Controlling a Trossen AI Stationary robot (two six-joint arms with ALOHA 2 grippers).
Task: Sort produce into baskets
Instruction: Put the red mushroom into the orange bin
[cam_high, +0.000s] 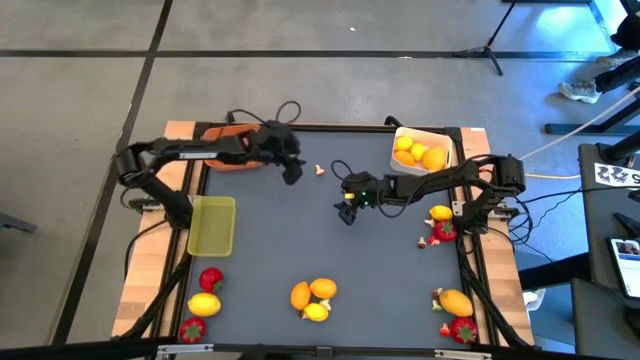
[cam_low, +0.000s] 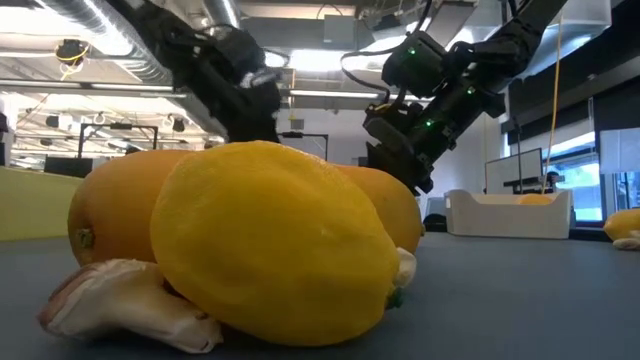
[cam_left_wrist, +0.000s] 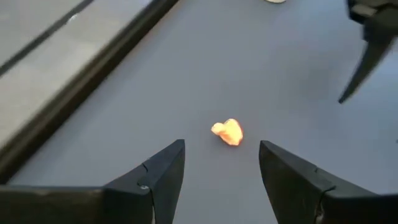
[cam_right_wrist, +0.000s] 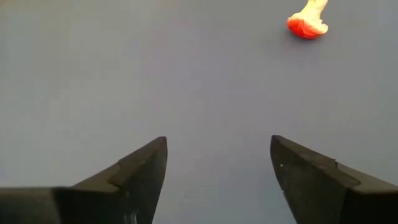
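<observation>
While both arms hang over the far half of the bench, the scene reads, largest to smallest:

Bench (cam_high: 330, 240): dark grey top in a wooden frame, carrying all baskets and produce.

Left arm: reaches from the left edge toward the far middle; left gripper (cam_high: 292, 172) hovers above the top, fingers apart and empty, a small pale-and-red bit (cam_left_wrist: 227, 132) lying on the surface just ahead of the fingertips.

Right arm: reaches in from the right edge; right gripper (cam_high: 348, 213) hovers near the middle of the bench, fingers spread wide with nothing between them, only bare top under it in its wrist view, and a small red-and-pale bit (cam_right_wrist: 307, 22) farther off.

Yellow-green basket (cam_high: 212, 225): at the left edge, translucent; contents cannot be told.

White basket (cam_high: 420, 150): at the far right corner, holding yellow and orange citrus fruits (cam_high: 418, 152).

Orange basket (cam_high: 228, 150): at the far left, mostly hidden under the left arm.

Near-middle cluster: an orange citrus (cam_high: 300, 295), a second orange one and a lemon (cam_low: 275, 240) touching, the lemon filling the low view with a pale bit (cam_low: 130, 300) against it.

Near-left group: a strawberry (cam_high: 211, 279), a lemon (cam_high: 203, 305), and a second strawberry (cam_high: 192, 328).

Right side: a lemon (cam_high: 439, 213) beside a strawberry (cam_high: 444, 231); nearer, a yellow-orange citrus (cam_high: 455, 302) and a strawberry (cam_high: 462, 328).
</observation>
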